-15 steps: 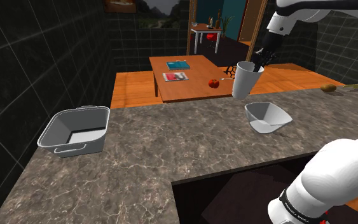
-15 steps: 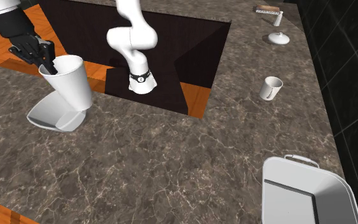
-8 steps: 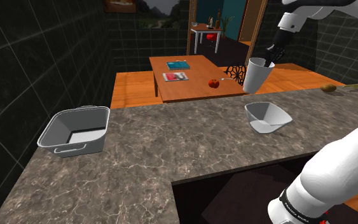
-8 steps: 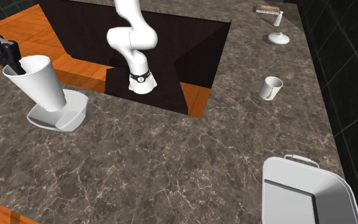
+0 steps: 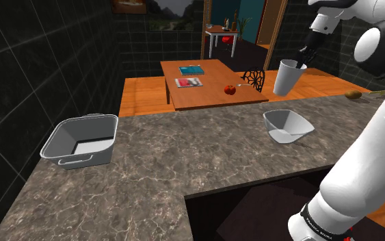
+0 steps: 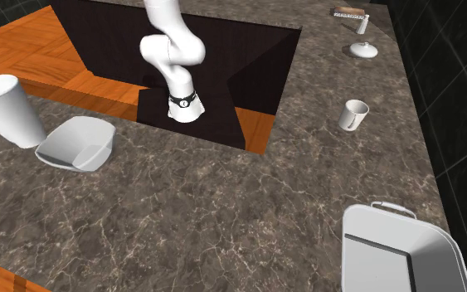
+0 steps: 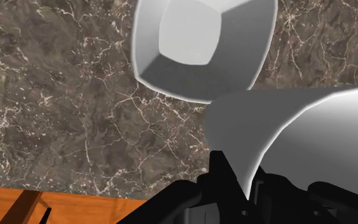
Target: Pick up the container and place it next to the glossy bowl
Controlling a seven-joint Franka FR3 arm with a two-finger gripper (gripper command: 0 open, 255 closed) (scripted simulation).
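While it hangs tilted in the air at the far edge of the marbled countertop, the white tapered container is clamped at its rim by the black gripper. In the wrist view the fingers are closed on the container wall, leaving no visible gap. The container's open mouth faces up, toward the gripper. The white glossy bowl sits on the countertop just beside and below the container, apart from it. A white mug stands well apart near the second exterior view's right. A handled square pan rests near the shoulder view's left. Beyond the countertop, a wooden table carries a red apple and two books.
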